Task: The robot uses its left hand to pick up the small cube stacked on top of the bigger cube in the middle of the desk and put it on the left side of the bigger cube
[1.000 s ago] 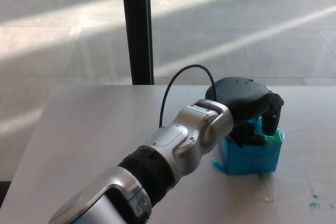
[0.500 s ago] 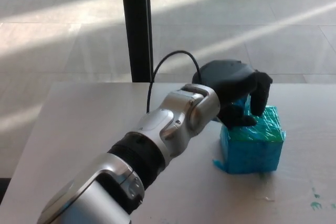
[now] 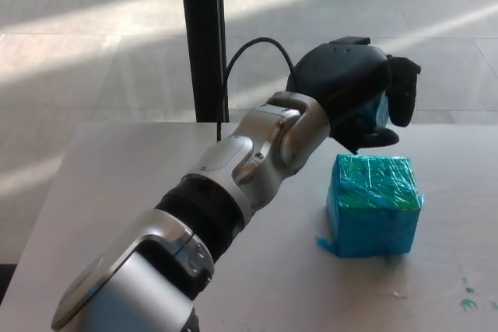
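— What is closest to us?

— The robot's silver arm (image 3: 233, 184), reaching out from the left over the grey desk (image 3: 117, 192).

— And behind that?

— The big cube (image 3: 373, 204) sits on the desk, and its top is bare.

— Where is the small cube (image 3: 379, 112)?

— Up in the air above the big one. The left hand (image 3: 354, 99) has its fingers (image 3: 405, 91) wrapped around it so it won't drop. Only a blue bit shows.

— And the right hand?

— Not in the picture.

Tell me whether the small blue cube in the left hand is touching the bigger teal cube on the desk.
Apart. The head view shows the left hand holding the small blue cube above the bigger teal cube, with desk visible between.
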You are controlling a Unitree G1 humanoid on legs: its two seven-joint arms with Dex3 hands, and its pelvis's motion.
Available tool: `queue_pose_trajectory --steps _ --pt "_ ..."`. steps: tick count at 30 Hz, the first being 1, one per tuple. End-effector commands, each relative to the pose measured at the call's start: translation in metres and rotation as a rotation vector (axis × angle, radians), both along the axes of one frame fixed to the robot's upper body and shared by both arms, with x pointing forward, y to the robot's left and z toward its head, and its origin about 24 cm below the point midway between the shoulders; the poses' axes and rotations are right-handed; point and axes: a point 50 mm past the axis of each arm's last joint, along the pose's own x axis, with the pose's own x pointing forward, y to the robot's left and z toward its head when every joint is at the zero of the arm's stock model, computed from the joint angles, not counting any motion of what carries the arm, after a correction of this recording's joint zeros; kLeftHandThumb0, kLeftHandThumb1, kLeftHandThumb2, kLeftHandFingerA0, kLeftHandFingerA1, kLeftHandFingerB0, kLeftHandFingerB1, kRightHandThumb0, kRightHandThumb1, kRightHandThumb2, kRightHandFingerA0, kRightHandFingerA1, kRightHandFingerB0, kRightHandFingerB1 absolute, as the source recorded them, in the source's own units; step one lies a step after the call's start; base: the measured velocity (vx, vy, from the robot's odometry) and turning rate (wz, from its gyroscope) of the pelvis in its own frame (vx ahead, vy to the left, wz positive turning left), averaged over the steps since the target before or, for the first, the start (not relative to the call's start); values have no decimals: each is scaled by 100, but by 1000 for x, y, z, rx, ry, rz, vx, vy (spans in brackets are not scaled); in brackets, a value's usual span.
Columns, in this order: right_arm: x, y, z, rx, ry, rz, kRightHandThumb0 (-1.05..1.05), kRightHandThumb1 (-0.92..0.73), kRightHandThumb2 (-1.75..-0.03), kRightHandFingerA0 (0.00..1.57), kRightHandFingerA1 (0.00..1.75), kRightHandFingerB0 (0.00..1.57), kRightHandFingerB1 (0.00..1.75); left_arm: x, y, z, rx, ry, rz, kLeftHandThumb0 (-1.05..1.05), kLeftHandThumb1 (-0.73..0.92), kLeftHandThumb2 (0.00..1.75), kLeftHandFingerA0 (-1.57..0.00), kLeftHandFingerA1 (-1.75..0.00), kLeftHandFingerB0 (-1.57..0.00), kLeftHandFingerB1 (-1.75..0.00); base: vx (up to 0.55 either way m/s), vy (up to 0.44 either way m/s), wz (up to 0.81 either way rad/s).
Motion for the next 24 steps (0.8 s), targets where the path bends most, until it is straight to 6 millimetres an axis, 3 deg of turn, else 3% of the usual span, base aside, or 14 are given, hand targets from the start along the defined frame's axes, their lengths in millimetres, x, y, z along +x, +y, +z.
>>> queue_pose_trajectory --steps 1,2,5,6,9,10,12,13,14,18,19,20,21,24 --pt "-4 -2 -1 -14 12 -2 -34 -76 -62 65 63 61 48 3 8 16 -5 -80 12 -22 68 67 -83 -160 -72 -122 0 0 0" --pt "-4 -2 0 -15 11 7 -35 -76 -62 63 63 59 49 8 18 13 37 -81 38 -11 60 87 -84 -165 -72 -135 0 0 0" --pt "-3 1 1 -9 13 -17 -34 -76 -62 63 61 59 48 14 35 6 68 -47 83 -18 68 79 -82 -163 -71 -135 0 0 0" --pt "-3 1 2 -10 14 -12 -34 -76 -62 62 62 59 48 16 40 3 70 -36 98 -23 71 75 -77 -175 -67 -152 0 0 0" --pt "-5 0 1 -7 16 0 -36 -75 -62 63 63 59 48 19 53 -5 70 -13 126 -21 69 79 -80 -175 -68 -149 0 0 0" --pt "-5 -1 -1 -8 23 -12 -34 -74 -62 63 61 59 48 21 63 -9 105 0 149 -18 64 86 -81 -146 -81 -98 0 0 0" --pt "-4 -2 -3 0 20 -41 -33 -73 -61 64 63 62 48 23 80 -15 136 6 178 -14 64 84 -83 -163 -72 -131 0 0 0" --pt "-4 -2 -3 1 19 -43 -33 -73 -61 64 63 62 48 23 81 -16 137 7 179 -14 64 84 -83 -163 -72 -131 0 0 0" --pt "-5 -2 -2 -2 15 -29 -33 -75 -61 65 66 60 49 23 88 -21 137 13 191 -15 57 96 -84 -175 -76 -157 0 0 0" --pt "-7 -2 -1 -14 18 -18 -34 -72 -62 64 59 59 48 20 112 -42 141 41 232 -18 62 94 -82 -175 -73 -155 0 0 0" --pt "-7 -2 -1 2 16 -45 -33 -71 -61 63 60 60 48 17 117 -50 135 62 246 -23 67 84 -85 -167 -74 -125 0 0 0" --pt "-6 -2 -1 1 20 -43 -33 -71 -61 62 60 60 48 15 119 -54 143 63 245 -21 66 83 -84 -174 -72 -143 0 0 0" --pt "-5 -1 -1 3 13 -45 -34 -70 -61 62 61 59 48 15 120 -56 146 91 249 -20 66 85 -81 -175 -70 -150 0 0 0" --pt "-5 -1 0 14 4 -43 -33 -70 -61 62 62 59 49 11 121 -65 138 112 255 -20 69 85 -78 -174 -69 -149 0 0 0"
